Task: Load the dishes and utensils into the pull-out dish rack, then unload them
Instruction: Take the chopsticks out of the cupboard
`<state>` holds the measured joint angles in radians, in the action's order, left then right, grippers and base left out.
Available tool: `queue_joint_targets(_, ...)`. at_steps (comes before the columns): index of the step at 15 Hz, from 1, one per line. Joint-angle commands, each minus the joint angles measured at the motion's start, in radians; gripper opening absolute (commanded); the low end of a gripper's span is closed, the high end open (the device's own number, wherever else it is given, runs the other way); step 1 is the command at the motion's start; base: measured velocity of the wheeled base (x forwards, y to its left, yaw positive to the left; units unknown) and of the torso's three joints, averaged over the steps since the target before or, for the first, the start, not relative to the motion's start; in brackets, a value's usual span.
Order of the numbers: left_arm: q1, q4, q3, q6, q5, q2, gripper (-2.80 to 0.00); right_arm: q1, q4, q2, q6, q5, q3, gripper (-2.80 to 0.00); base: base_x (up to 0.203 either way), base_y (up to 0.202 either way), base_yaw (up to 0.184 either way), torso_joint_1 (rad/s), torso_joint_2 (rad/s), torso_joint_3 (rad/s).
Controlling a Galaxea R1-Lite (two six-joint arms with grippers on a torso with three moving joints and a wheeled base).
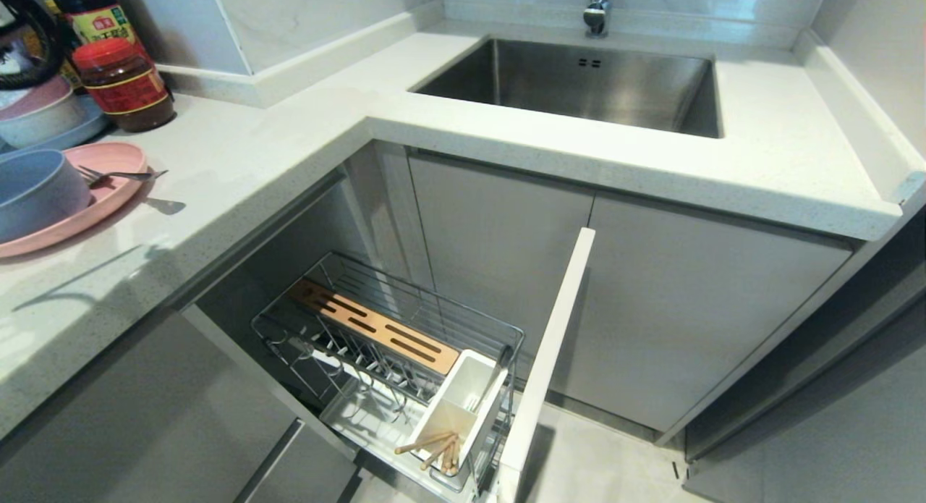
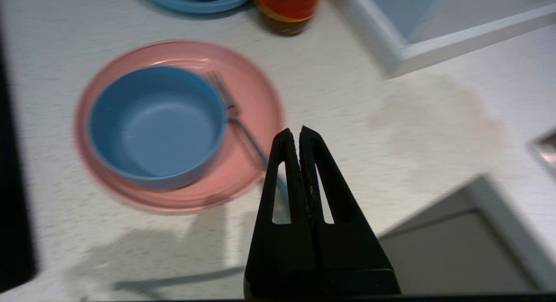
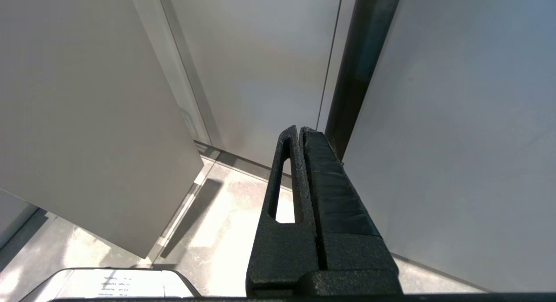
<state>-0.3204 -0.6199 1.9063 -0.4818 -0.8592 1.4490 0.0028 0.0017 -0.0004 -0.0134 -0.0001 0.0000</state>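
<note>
Closed on nothing, the left gripper hangs over the countertop, fingers pressed together. Just beyond its tips lies the fork, its thin, stiff, slippery handle leaning on the pink plate, likely best pinched mid-handle. The blue-grey bowl sits on that plate, probably light. Chopsticks already stand in the rack. The right gripper is parked shut.

The sink is brushed steel; the surface is speckled stone. The rack is shiny chrome wire, the plate matt pink.
</note>
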Motion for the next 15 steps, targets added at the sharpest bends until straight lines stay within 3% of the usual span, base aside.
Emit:
queue_joint_targets(1,0.001,0.005,0.031,-0.028,0.094,-0.061,-2.80,0.000,0.000,0.000,0.000,0.000,0.000,-2.80,0.000,0.000,0.000,0.000,0.00,0.000)
queue_joint_targets(4,0.002,0.010,0.037,-0.077,0.317,-0.090,-2.80,0.000,0.000,0.000,0.000,0.000,0.000,-2.80,0.000,0.000,0.000,0.000,0.00,0.000)
queue_joint_targets(7,0.000,-0.123,0.037,-0.094,0.604,-0.072,-2.80,0.000,0.000,0.000,0.000,0.000,0.000,-2.80,0.000,0.000,0.000,0.000,0.00,0.000)
queue_joint_targets(9,-0.001,-0.231,0.037,-0.072,0.818,-0.039,-2.80,0.000,0.000,0.000,0.000,0.000,0.000,-2.80,0.000,0.000,0.000,0.000,0.00,0.000)
queue_joint_targets(10,-0.008,-0.307,0.037,-0.023,0.891,-0.016,-2.80,0.000,0.000,0.000,0.000,0.000,0.000,-2.80,0.000,0.000,0.000,0.000,0.00,0.000)
queue_joint_targets(11,-0.029,-0.363,0.037,0.020,0.920,0.004,-2.80,0.000,0.000,0.000,0.000,0.000,0.000,-2.80,0.000,0.000,0.000,0.000,0.00,0.000)
queue_joint_targets(13,-0.078,-0.444,0.037,0.057,0.916,0.055,-2.80,0.000,0.000,0.000,0.000,0.000,0.000,-2.80,0.000,0.000,0.000,0.000,0.00,0.000)
queue_joint_targets(15,-0.132,-0.518,0.035,0.076,0.859,0.109,-2.80,0.000,0.000,0.000,0.000,0.000,0.000,-2.80,0.000,0.000,0.000,0.000,0.00,0.000)
